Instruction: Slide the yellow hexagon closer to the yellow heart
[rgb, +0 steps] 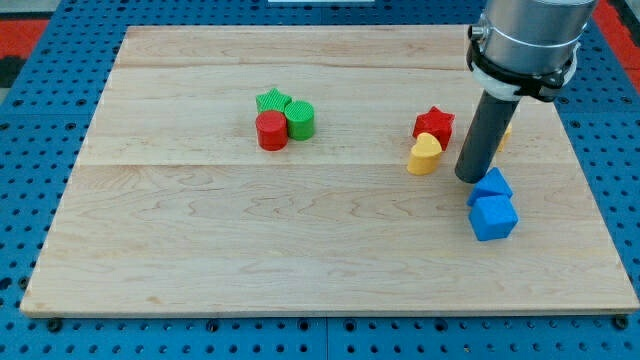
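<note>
The yellow heart (424, 155) lies right of the board's middle, touching the red star (434, 124) above it. The yellow hexagon (506, 131) is almost wholly hidden behind my rod; only a thin yellow sliver shows at the rod's right edge. My tip (470, 178) rests on the board just right of the yellow heart, with a small gap between them, and right next to the upper blue block (491, 185).
A blue cube (493, 218) sits just below the upper blue block. A green star (272, 100), a green cylinder (300, 120) and a red cylinder (271, 131) cluster left of the middle. The wooden board (200, 250) lies on a blue pegboard.
</note>
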